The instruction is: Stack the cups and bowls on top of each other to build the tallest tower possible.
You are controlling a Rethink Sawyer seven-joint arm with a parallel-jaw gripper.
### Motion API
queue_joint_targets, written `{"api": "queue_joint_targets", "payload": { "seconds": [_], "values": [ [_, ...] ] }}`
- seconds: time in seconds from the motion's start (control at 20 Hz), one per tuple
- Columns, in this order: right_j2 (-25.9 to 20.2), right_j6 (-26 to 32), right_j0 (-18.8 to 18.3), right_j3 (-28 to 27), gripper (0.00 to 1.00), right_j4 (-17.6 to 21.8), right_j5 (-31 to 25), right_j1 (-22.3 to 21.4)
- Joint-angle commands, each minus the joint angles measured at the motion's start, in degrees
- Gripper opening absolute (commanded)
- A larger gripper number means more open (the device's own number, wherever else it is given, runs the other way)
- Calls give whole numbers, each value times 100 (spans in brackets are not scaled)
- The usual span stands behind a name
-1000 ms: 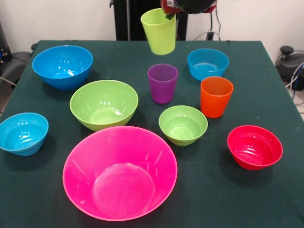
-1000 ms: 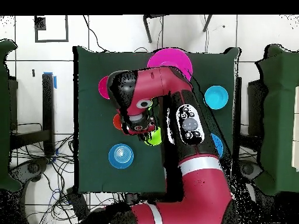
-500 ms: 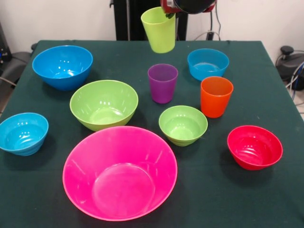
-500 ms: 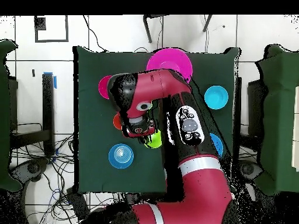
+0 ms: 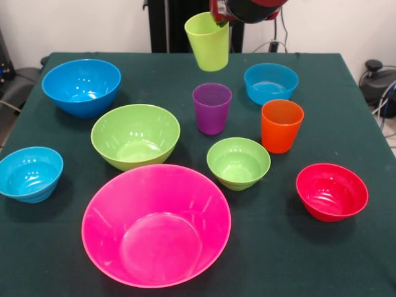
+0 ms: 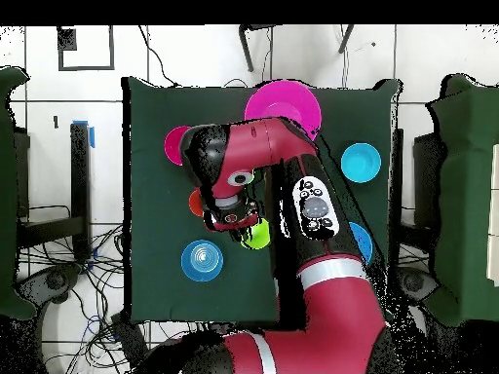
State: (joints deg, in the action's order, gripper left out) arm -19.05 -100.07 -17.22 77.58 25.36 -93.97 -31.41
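Note:
My gripper (image 5: 218, 18) is shut on the rim of the lime green cup (image 5: 208, 42), which hangs slightly tilted above the table's far middle. The overhead view shows this cup (image 6: 257, 234) beside the gripper (image 6: 237, 216). Below it stand the purple cup (image 5: 211, 108) and the orange cup (image 5: 281, 125). The huge pink bowl (image 5: 156, 223) sits nearest, with the large green bowl (image 5: 135, 136) and the large blue bowl (image 5: 81, 86) behind it. Smaller bowls are green (image 5: 238, 163), red (image 5: 331, 191) and light blue (image 5: 30, 173) (image 5: 270, 83). Nothing is nested, so no tower shows.
The dark green table (image 5: 346, 260) ends close behind the back bowls. Seen from overhead, the red arm (image 6: 312, 209) covers the table's middle and hides several bowls. Cables and chairs lie around the table.
The arm's head has shifted slightly at the top edge. The lime green cup hangs almost where it was.

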Motion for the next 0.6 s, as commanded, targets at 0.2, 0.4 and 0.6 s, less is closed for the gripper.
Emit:
{"api": "queue_joint_targets", "payload": {
  "seconds": [0.2, 0.4, 0.6],
  "values": [
    [-389, 776, -10, -15, 0, 324, 743, 364],
    [-391, 785, -14, -40, 0, 339, 767, 394],
    [-386, 760, -16, -6, 0, 324, 786, 377]
  ]
}}
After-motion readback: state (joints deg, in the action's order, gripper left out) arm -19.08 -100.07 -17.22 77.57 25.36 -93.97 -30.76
